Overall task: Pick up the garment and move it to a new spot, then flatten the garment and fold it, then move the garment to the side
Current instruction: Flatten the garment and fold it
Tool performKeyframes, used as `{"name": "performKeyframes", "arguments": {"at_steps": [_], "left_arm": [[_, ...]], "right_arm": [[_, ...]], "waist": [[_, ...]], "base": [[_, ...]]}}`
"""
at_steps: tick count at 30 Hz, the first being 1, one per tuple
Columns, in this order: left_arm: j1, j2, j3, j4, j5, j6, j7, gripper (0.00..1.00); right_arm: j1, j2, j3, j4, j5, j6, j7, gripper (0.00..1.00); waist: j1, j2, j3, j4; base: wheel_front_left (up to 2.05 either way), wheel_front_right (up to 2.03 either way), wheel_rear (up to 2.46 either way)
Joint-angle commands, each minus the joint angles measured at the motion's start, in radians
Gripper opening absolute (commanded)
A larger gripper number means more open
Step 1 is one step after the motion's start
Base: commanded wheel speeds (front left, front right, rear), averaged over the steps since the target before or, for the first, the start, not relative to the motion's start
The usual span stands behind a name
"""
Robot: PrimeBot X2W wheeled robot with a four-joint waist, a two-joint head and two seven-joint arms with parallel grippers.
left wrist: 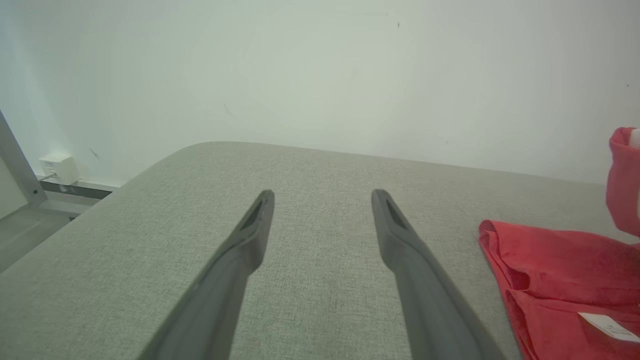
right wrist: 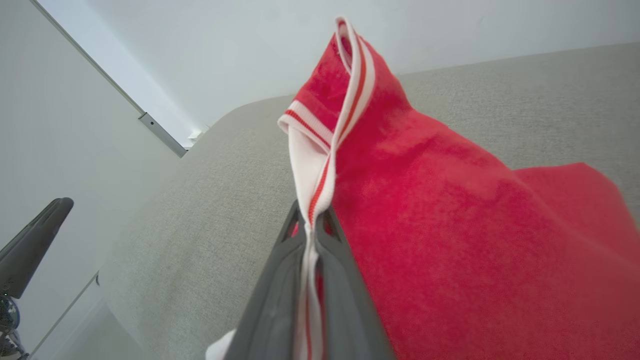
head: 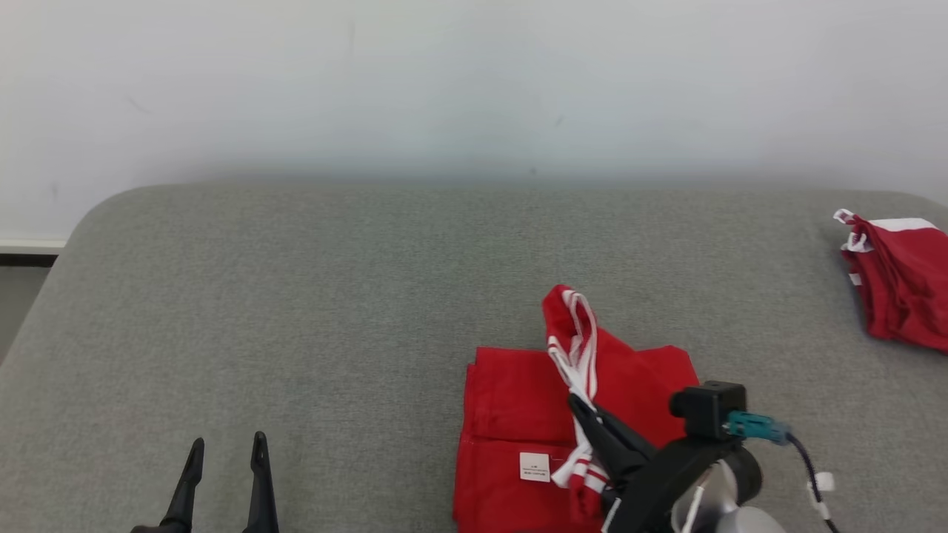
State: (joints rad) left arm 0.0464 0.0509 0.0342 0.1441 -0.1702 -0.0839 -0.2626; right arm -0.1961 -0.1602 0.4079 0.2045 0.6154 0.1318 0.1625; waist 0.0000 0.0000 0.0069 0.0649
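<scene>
The garment [head: 518, 422] is red with white-and-red striped trim and a small white label; it lies partly folded on the grey padded table [head: 296, 311], right of centre near the front edge. My right gripper [head: 581, 407] is shut on its striped trim [right wrist: 320, 190], lifting a peak of cloth above the rest. In the right wrist view both fingers [right wrist: 280, 300] pinch the white band. My left gripper [head: 226, 448] stands open at the lower left, well left of the garment, with nothing between its fingers [left wrist: 250, 235]. The garment's left edge [left wrist: 550, 260] shows at the right of the left wrist view.
A second red garment with white trim [head: 900, 285] lies bunched at the table's far right edge. A pale wall [head: 474, 89] backs the table. The table's rounded left corner drops to the floor [left wrist: 30, 230], where a white wall box [left wrist: 59, 167] sits.
</scene>
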Motion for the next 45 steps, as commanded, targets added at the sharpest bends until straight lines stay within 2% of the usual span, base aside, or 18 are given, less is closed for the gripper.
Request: {"name": "performKeyframes", "arguments": {"at_steps": [1,6,12,13,14,15,25,32,36,45], "left_arm": [[0.0,-0.001,-0.001,0.001,0.001,0.0,-0.003,1.0],[-0.019,-0.001,-0.02,0.007,-0.003,0.005,-0.003,1.0],[-0.027,0.0,-0.027,0.009,-0.008,0.003,-0.003,1.0],[-0.027,0.0,-0.028,0.01,-0.009,0.003,-0.003,1.0],[-0.028,-0.001,-0.029,0.011,-0.01,0.004,-0.003,1.0],[-0.029,-0.001,-0.029,0.012,-0.011,0.005,-0.003,1.0],[-0.042,-0.001,-0.026,0.011,-0.003,0.007,-0.003,1.0],[-0.045,0.0,-0.011,0.005,0.007,0.007,-0.003,1.0],[-0.04,-0.001,0.005,0.002,0.013,0.007,-0.003,1.0],[-0.023,0.0,0.018,-0.006,0.041,-0.003,-0.003,1.0]], "right_arm": [[-0.011,0.013,0.004,0.01,-0.003,-0.002,-0.006,0.0],[-0.058,0.064,0.024,0.117,-0.018,-0.002,-0.024,0.0],[-0.104,0.091,0.046,0.247,-0.016,-0.002,-0.065,0.0],[-0.113,0.094,0.059,0.261,-0.015,-0.002,-0.074,0.29],[-0.122,0.096,0.068,0.271,-0.019,-0.002,-0.086,0.96],[-0.13,0.094,0.075,0.281,-0.023,-0.002,-0.104,1.0],[-0.172,-0.004,0.024,0.277,-0.06,-0.002,-0.314,1.0],[-0.112,-0.078,-0.1,0.201,-0.114,-0.002,-0.411,1.0],[-0.029,-0.092,-0.19,0.101,-0.172,-0.002,-0.426,1.0],[0.142,-0.048,-0.308,-0.061,-0.243,-0.002,-0.428,1.0]], "waist": [[0.0,0.0,0.001,0.016],[0.0,0.0,0.009,0.05],[0.0,0.0,0.018,0.075],[0.0,0.0,0.02,0.076],[0.0,0.0,0.021,0.076],[0.0,0.0,0.022,0.075],[0.0,0.0,0.02,0.015],[0.0,0.0,0.015,-0.045],[0.0,0.0,0.017,-0.079],[0.0,0.0,0.01,-0.101]], "base": [[0.0,0.0,0.0],[0.0,0.0,0.0],[0.0,0.0,0.0],[0.0,0.0,0.0],[0.0,0.0,0.0],[0.0,0.0,0.0],[0.0,0.0,0.0],[0.0,0.0,0.0],[0.0,0.0,0.0],[0.0,0.0,0.0]]}}
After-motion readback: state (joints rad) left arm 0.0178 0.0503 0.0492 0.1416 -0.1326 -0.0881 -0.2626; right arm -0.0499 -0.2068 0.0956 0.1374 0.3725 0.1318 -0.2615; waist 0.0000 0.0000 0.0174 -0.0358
